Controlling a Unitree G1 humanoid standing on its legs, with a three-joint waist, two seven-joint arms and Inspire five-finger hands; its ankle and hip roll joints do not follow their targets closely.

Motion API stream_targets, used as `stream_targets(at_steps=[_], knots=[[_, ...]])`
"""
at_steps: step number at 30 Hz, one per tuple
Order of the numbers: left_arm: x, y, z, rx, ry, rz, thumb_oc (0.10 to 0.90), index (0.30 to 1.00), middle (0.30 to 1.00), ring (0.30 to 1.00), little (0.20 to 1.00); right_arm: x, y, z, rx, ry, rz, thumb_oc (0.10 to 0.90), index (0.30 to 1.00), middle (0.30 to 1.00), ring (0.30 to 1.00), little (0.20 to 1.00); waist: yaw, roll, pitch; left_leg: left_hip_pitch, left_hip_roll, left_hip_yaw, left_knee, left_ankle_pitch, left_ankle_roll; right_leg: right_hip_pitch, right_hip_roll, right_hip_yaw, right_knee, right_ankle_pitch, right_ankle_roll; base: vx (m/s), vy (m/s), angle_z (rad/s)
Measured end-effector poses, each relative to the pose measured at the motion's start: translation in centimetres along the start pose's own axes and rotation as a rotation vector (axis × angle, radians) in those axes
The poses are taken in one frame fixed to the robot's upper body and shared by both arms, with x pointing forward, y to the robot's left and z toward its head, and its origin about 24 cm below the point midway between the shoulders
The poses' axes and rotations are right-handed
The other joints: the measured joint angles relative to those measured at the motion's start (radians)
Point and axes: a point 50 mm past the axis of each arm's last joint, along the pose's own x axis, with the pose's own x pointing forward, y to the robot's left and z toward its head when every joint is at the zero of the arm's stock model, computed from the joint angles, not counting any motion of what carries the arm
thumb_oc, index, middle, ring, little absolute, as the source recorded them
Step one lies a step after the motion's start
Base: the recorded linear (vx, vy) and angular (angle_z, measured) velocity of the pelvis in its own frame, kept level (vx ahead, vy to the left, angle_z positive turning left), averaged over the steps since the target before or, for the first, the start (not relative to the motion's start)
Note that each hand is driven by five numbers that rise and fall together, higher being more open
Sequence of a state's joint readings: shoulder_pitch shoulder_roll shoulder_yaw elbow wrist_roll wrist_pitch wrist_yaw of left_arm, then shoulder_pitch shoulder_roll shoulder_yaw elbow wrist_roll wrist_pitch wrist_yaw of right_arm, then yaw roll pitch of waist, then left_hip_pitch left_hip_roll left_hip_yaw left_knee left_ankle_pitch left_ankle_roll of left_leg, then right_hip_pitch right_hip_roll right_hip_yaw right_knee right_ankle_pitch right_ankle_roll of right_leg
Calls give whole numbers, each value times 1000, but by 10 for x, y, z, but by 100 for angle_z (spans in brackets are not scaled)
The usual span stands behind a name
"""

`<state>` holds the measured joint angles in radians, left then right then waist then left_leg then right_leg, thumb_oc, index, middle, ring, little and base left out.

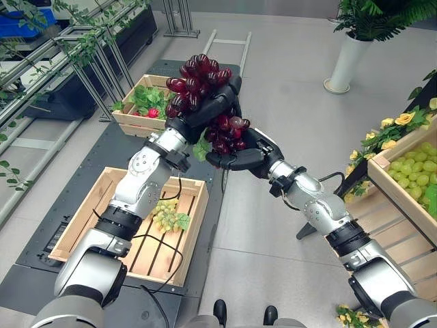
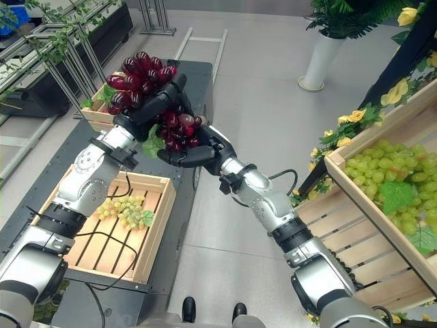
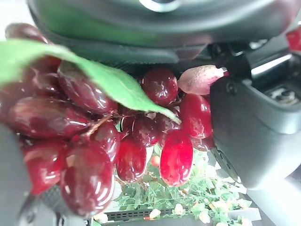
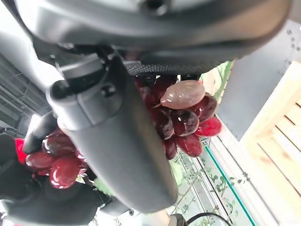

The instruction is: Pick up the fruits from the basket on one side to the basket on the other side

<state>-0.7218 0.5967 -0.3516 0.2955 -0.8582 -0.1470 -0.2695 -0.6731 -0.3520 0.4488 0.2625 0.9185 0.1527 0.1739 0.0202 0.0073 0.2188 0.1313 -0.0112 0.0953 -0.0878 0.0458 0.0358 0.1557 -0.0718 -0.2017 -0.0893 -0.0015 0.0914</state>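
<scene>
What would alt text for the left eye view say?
The robot's left hand, with the open right hand beside it, clasps a bunch of red grapes in mid-air. Below, green grapes lie in a wooden crate.

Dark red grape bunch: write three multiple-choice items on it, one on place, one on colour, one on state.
1. Where is the dark red grape bunch?
A. In the slatted wooden crate
B. Held in the air by the left hand
C. On the floor

2. What colour are the grapes lying in the slatted wooden crate under the left arm?
A. Green
B. Purple
C. Black

3. How is the right hand?
A. Open, hanging idle
B. Open around the bunch's lower part
C. Flat on the crate

Answers: 1 B, the left hand clasps it above the dark platform. 2 A, a small green grape bunch lies there. 3 B, its fingers are spread around the lower grapes.
</scene>
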Motion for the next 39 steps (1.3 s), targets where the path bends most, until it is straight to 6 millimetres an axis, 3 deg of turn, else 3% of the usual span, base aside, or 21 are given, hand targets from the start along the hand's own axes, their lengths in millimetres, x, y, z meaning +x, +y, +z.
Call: stream_targets(at_steps=[6, 17, 21, 22, 23, 39], knots=[[4, -5, -3, 70, 32, -25, 400, 300, 300, 300, 300, 2, 4, -9, 39, 37, -6, 800, 900, 900, 900, 900, 3, 0, 0, 1, 0, -2, 0, 0, 0, 2, 0, 0, 0, 0, 0, 0, 0, 0], [19, -7, 5, 335, 92, -96, 400, 300, 300, 300, 300, 2, 2, -8, 53, 38, -49, 800, 900, 900, 900, 900, 1, 0, 0, 2, 0, -2, 0, 1, 0, 2, 1, 1, 0, 0, 0, 0, 0, 0], [18, -5, 4, 351, 102, -104, 400, 300, 300, 300, 300, 2, 2, -8, 77, 35, -51, 800, 900, 900, 900, 900, -1, 1, 0, 2, 1, -1, 0, 1, 0, 2, 1, 1, 0, 0, -1, 0, 0, 0], [18, -4, 3, 352, 107, -101, 400, 300, 300, 300, 300, 2, 1, -8, 89, 34, -57, 769, 853, 853, 853, 853, -1, 2, -1, 1, 1, -1, 0, 1, 0, 2, 1, 1, 0, 0, -1, 0, 0, 0], [17, -3, 3, 356, 108, -98, 400, 300, 300, 300, 300, 2, 1, -8, 104, 33, -64, 400, 300, 300, 300, 300, -1, 2, -1, 1, 1, -1, 0, 1, 0, 2, 1, 1, 0, 0, -1, 0, 0, 0], [19, -1, 1, 356, 99, -83, 400, 300, 300, 300, 300, 6, 5, -9, 122, 14, -103, 400, 300, 300, 300, 300, -3, 11, -7, 2, 1, -1, 0, 1, 0, 2, 2, 2, 0, 0, -1, 0, 0, 0]])
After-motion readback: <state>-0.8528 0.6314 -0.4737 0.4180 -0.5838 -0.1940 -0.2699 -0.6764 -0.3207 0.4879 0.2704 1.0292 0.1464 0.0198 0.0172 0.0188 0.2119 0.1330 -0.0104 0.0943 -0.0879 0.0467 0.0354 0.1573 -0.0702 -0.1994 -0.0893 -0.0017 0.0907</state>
